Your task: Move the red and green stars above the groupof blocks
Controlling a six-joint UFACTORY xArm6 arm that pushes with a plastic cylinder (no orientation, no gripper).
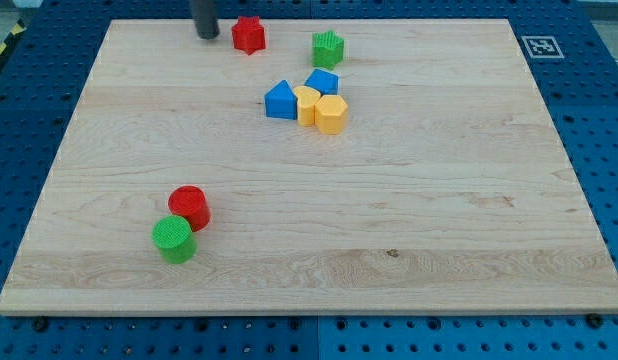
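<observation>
The red star [248, 34] lies near the board's top edge, left of centre. The green star [328, 48] lies to its right, just above a tight group: a blue cube [322, 82], a blue triangular block [280, 101], a yellow heart-shaped block [306, 103] and a yellow hexagon [331, 115]. My tip [206, 35] stands on the board just left of the red star, a small gap apart from it.
A red cylinder [189, 207] and a green cylinder [174, 239] touch each other at the lower left. The wooden board [469, 200] rests on a blue pegboard table. A fiducial marker [540, 46] sits past the top right corner.
</observation>
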